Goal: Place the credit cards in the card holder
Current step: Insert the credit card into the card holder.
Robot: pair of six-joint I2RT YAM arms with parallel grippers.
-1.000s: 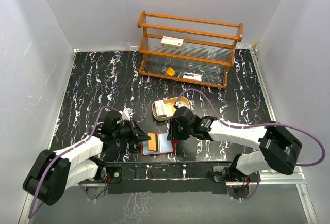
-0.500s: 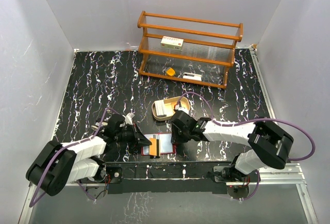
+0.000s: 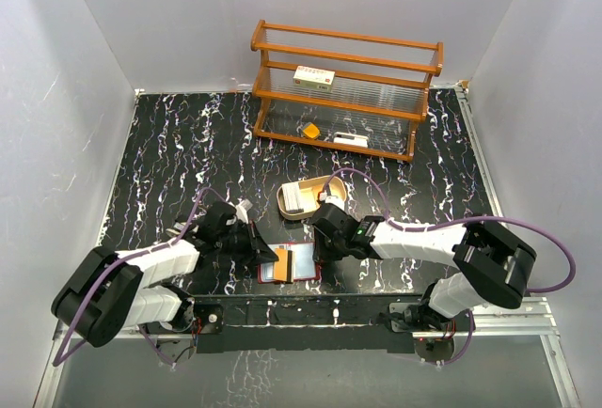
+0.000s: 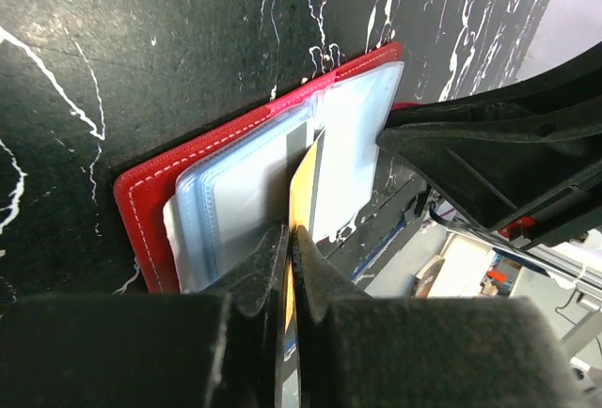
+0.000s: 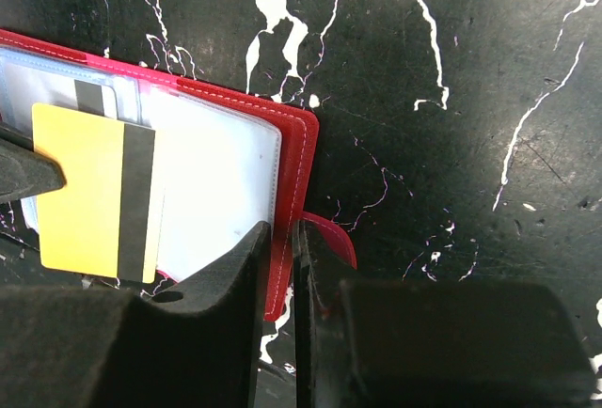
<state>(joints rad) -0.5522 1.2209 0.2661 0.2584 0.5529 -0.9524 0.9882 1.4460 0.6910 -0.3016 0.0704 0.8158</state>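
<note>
The card holder (image 3: 303,264) lies open near the table's front edge, red with clear bluish pockets (image 4: 235,182). My left gripper (image 4: 290,234) is shut on a yellow credit card (image 5: 85,187) with a black stripe, its far end resting on the left pocket of the card holder (image 5: 292,145). My right gripper (image 5: 282,234) pinches the holder's red right edge between its fingers. In the top view, the left gripper (image 3: 266,256) and right gripper (image 3: 317,256) flank the holder. More grey and white credit cards (image 3: 297,198) sit in a tray behind.
A tan oval wooden tray (image 3: 324,182) stands just behind the right gripper. A wooden rack (image 3: 343,88) at the back holds a white box (image 3: 314,76) and an orange wedge (image 3: 309,130). The table's front edge runs right below the holder.
The left gripper has come down with the yellow card, onto the holder. The right gripper dropped to the holder's right edge and its jaws narrowed onto it.
</note>
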